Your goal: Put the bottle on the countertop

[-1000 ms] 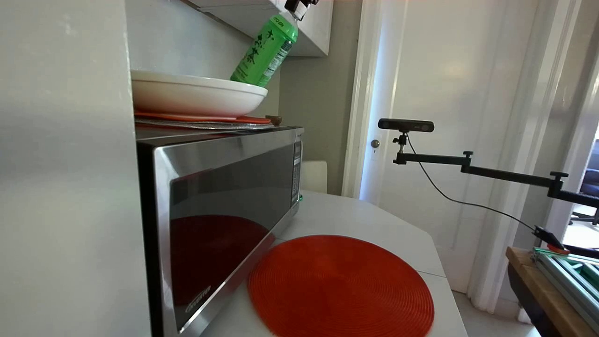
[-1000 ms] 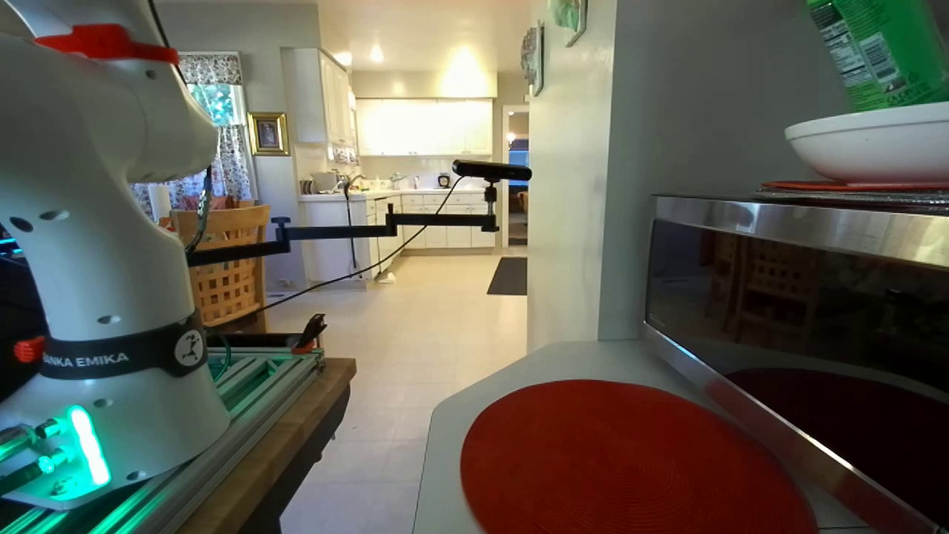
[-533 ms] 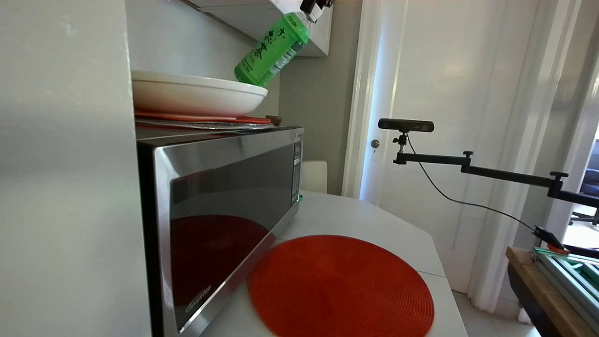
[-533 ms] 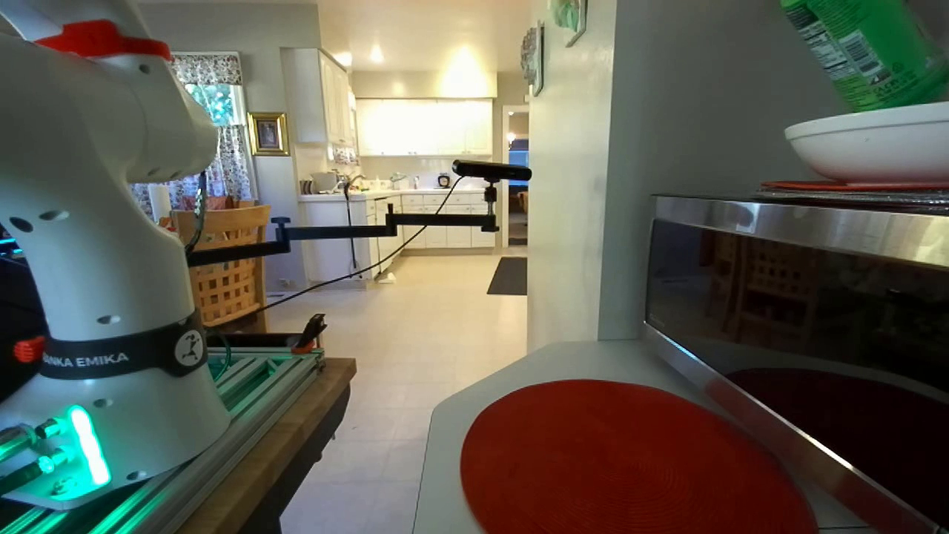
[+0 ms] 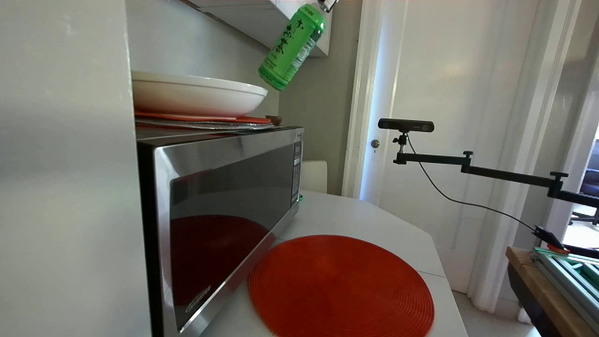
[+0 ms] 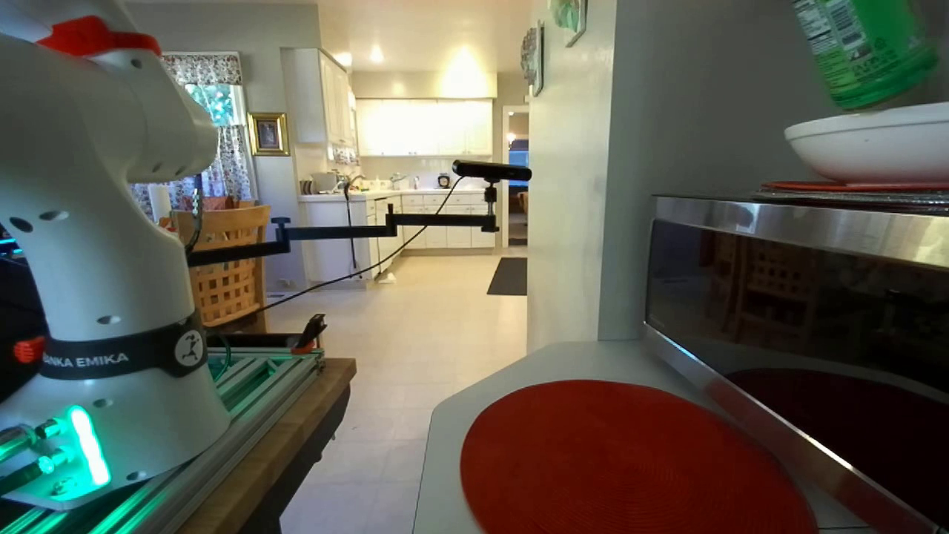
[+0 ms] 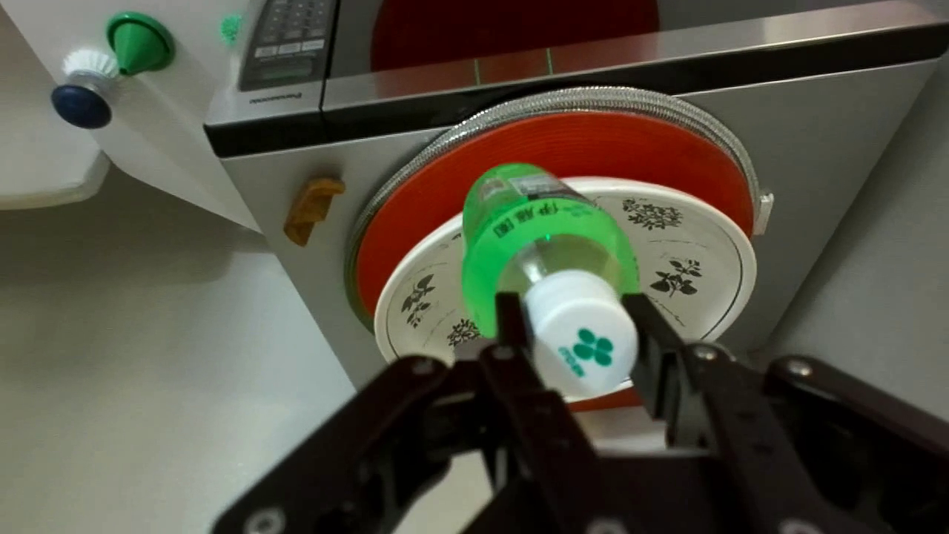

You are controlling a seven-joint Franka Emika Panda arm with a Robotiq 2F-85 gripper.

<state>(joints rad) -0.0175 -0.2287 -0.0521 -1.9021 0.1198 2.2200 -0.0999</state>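
The bottle is green with a white cap; it shows in both exterior views (image 5: 292, 47) (image 6: 864, 55) and in the wrist view (image 7: 549, 215). My gripper (image 7: 577, 308) is shut on the cap, one finger on each side. The bottle is tilted, its base lower and toward the bowl. In an exterior view the base stands clear of the bowl's rim, up and to the right of it. The white countertop (image 5: 365, 213) lies below, in front of the microwave. In the exterior view the gripper (image 5: 329, 4) is mostly cut off by the top edge.
A white bowl (image 5: 196, 96) stands on red mats (image 7: 593, 141) on top of the microwave (image 5: 234, 196). A round red placemat (image 5: 341, 285) lies on the countertop. A cabinet (image 5: 262, 18) hangs behind the bottle. A small wooden object (image 7: 313, 210) sits on the microwave.
The bottle, held by its cap, has moved up out of the bowl and to the right, away from it, in an exterior view. The bowl and placemat have not moved.
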